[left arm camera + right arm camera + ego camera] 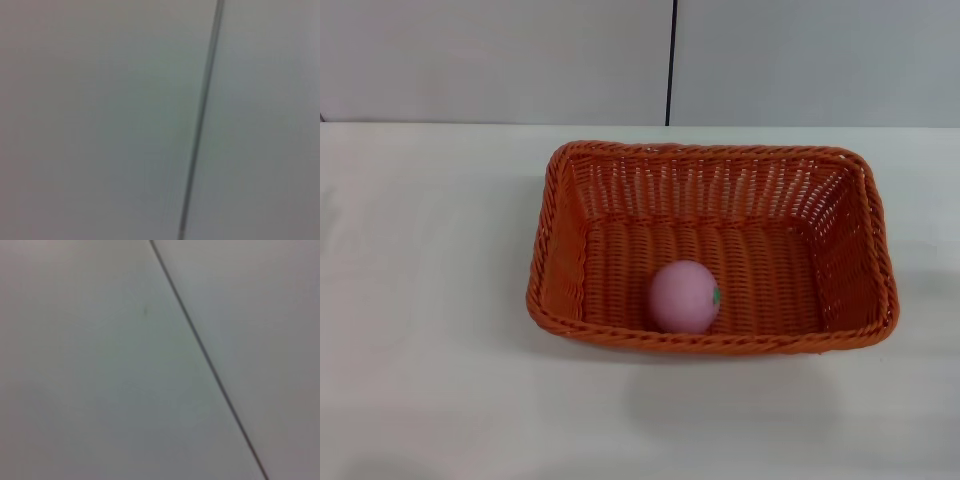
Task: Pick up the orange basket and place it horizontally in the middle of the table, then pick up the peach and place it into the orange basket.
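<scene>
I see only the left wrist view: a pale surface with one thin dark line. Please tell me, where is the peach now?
Observer: The peach lies inside the orange basket, near its front wall.
Operator: How does the basket stand?
Observer: It rests on the table with its long side across the head view, a little toward the robot's right.
Operator: Is any gripper near it?
Observer: No. Neither gripper shows in the head view, and the right wrist view has only a pale surface with a dark line.
</scene>
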